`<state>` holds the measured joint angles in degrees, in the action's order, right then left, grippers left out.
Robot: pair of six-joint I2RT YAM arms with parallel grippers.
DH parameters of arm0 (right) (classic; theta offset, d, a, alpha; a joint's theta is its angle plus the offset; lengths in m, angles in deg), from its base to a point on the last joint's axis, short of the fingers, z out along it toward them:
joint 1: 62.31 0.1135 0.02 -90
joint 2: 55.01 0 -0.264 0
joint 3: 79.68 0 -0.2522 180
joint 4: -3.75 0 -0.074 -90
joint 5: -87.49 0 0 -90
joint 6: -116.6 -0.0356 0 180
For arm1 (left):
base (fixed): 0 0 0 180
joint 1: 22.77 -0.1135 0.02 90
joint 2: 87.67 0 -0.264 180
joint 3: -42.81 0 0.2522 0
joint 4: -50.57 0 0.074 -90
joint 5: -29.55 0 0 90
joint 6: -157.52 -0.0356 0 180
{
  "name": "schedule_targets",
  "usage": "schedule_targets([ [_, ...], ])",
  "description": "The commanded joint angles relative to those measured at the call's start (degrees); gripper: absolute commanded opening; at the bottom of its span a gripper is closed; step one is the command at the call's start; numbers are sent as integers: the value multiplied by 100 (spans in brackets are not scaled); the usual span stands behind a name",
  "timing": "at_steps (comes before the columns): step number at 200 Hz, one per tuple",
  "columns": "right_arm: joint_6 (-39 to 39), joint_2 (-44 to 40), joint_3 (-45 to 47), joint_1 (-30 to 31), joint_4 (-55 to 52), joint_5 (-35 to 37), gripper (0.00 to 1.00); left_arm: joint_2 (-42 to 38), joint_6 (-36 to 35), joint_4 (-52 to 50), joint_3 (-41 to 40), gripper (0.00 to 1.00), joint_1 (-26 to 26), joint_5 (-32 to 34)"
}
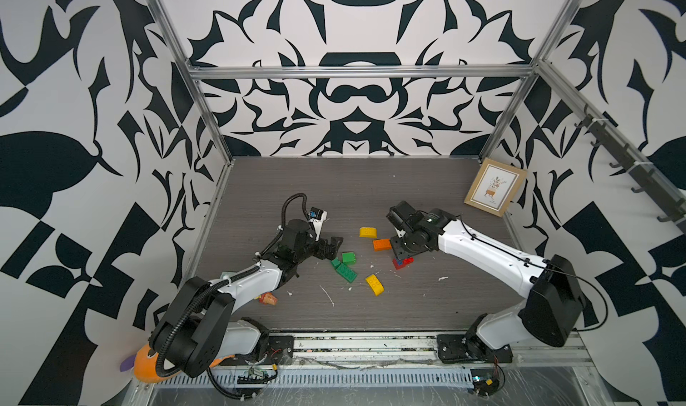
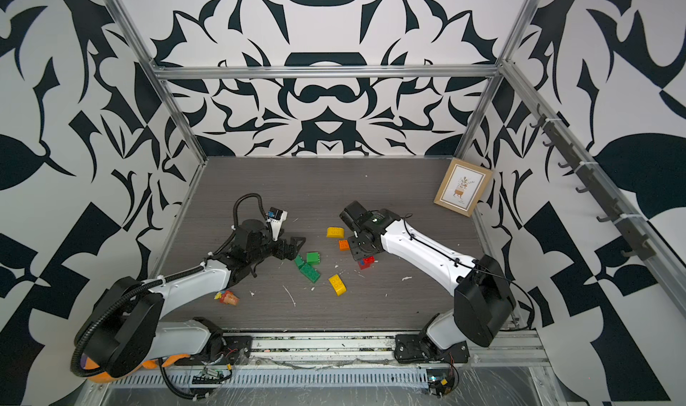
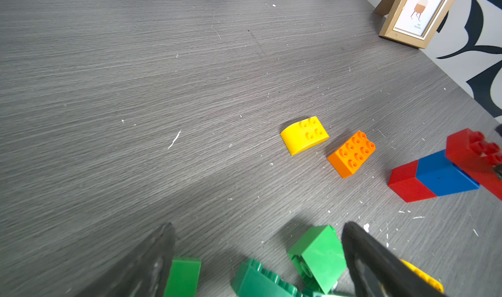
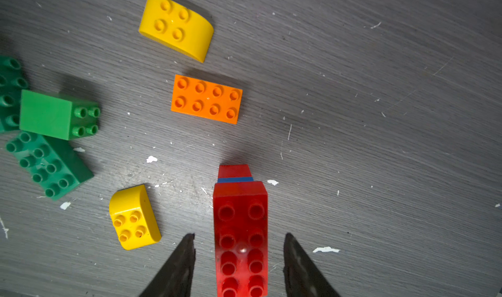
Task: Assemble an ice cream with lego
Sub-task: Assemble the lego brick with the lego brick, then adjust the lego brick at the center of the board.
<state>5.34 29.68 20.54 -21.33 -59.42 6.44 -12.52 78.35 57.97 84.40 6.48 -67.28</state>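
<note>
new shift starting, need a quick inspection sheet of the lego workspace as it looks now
surface: grey wood-grain table, white flecks scattered
job's things: red-blue-red stack, orange brick, two yellow dome bricks, four green bricks
clutter: crumpled wrapper, picture frame, orange plush toy
grippers: left gripper open by the green bricks, empty; right gripper jaws straddle the stack with gaps, open
cables: black hose on left arm, thin cable along right arm
surroundings: patterned walls, aluminium frame, hook rail

The stack [image 4: 240, 227] is red and blue, the table [image 4: 380, 119] grey wood-grain
</note>
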Motion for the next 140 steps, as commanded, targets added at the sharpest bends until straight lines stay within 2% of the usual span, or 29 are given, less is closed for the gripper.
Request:
schedule_targets([
  [1, 16, -130, -21, 7, 50, 2, 55, -112, -35, -51, 108, 99, -8, 6],
  [88, -21, -120, 242, -89, 168, -78, 50, -71, -14, -40, 117, 99, -9, -2],
  [140, -37, -77, 300, -98, 265, -164, 38, -54, -13, -34, 117, 99, -8, -2],
])
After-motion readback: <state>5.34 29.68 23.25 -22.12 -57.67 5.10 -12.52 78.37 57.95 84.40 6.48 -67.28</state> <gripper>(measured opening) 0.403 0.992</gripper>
